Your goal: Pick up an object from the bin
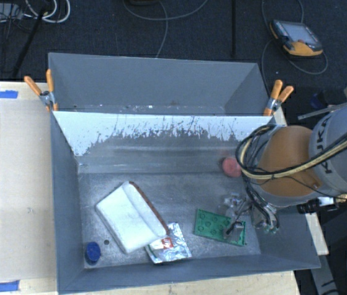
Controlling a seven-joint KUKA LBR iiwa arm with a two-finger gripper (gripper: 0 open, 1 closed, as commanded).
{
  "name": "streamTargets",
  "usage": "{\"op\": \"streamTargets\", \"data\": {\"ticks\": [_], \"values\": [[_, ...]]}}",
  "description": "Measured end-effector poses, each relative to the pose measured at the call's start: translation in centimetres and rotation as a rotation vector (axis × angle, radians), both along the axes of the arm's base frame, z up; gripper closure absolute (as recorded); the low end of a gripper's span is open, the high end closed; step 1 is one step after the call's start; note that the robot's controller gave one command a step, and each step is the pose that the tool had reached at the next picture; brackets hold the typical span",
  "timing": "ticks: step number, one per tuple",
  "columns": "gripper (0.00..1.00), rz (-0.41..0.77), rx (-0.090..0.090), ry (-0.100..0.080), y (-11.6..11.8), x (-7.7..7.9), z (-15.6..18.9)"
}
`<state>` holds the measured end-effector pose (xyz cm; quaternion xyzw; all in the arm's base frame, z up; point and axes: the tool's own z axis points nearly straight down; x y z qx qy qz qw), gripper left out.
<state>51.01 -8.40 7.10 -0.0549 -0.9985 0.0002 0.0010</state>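
My hand (239, 220) hung low in the front right of the bin (161, 85), over the right end of a flat green studded plate (210, 223) that lay on the bin's floor; I could not tell whether it was wide or narrow. A pink ball (229, 166) lay just behind, near the back wall. Well off to the left lay a white pad (124, 217), a foil wrapper (170, 247) and a blue cap (92, 252).

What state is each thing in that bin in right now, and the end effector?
End effector: low over the green plate's right end.
Green studded plate: lying flat.
White block: lying flat, angled.
Foil wrapper: crumpled, against the white block.
Blue cap: lying alone, front left corner.
Pink ball: by the back wall, partly hidden by cables.
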Motion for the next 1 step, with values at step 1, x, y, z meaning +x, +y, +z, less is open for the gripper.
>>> {"op": "streamTargets", "data": {"ticks": [1], "values": [[1.00,-0.069,0.000,-0.010,1.08,-0.06,14.97]]}}
